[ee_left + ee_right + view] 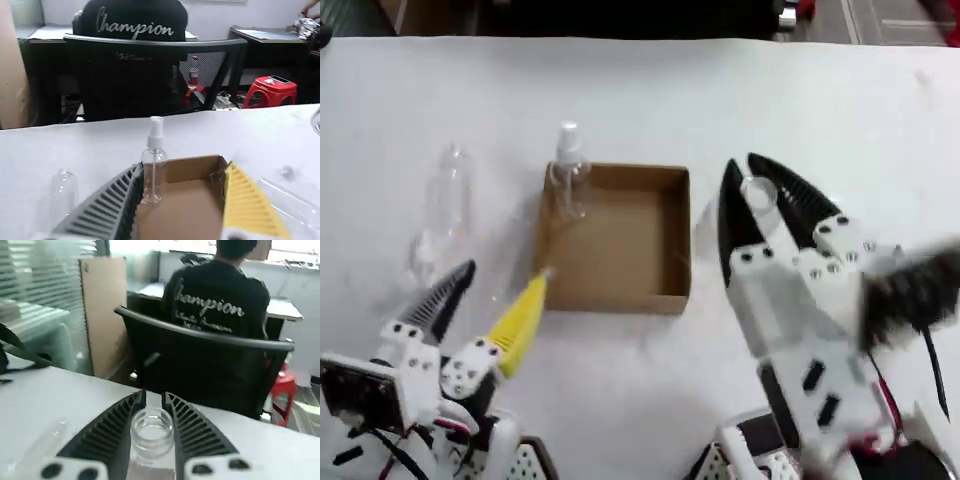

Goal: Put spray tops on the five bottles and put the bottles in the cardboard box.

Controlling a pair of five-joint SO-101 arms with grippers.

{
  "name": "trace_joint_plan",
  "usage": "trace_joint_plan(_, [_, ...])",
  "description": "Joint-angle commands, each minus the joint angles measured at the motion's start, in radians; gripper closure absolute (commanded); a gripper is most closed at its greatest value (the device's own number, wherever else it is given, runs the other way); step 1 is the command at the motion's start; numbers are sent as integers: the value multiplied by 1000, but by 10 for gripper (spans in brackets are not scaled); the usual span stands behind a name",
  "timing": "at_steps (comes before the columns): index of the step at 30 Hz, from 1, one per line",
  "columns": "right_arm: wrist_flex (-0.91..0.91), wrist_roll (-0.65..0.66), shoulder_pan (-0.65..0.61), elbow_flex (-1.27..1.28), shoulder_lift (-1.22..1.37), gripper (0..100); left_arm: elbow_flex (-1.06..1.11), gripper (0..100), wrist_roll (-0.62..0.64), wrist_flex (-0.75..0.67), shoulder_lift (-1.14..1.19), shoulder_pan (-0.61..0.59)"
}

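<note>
Bottle [152, 434] with a bare neck is pinched by the right end effector [741, 165] just beside the cardboard box [620, 300], so capping seems in hand, and next the spread left end effector [506, 270] must bring a spray top.

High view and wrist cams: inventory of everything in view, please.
cardboard box: 1, brown, open, table centre
capped bottle: 1, clear with white spray top, upright at the box's far-left corner
lying bottles: at least 2, clear, on the table beside the box, on both sides
held bottle: 1, clear, no top, on the box's right side
table: 1, white
chair: 1, black, behind the table
left gripper: 1, grey and yellow fingers, open, by the box's near-left corner
right gripper: 1, black fingers, shut on the held bottle
</note>
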Motion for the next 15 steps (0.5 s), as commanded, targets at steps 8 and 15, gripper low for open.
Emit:
trace_joint_plan(8, [-111,43,-77,48,137,982,203,759,-8,-124,7,424])
trace_joint_plan(15, [-108,49,-219,117,147,982,362,759,-6,-296,7,429])
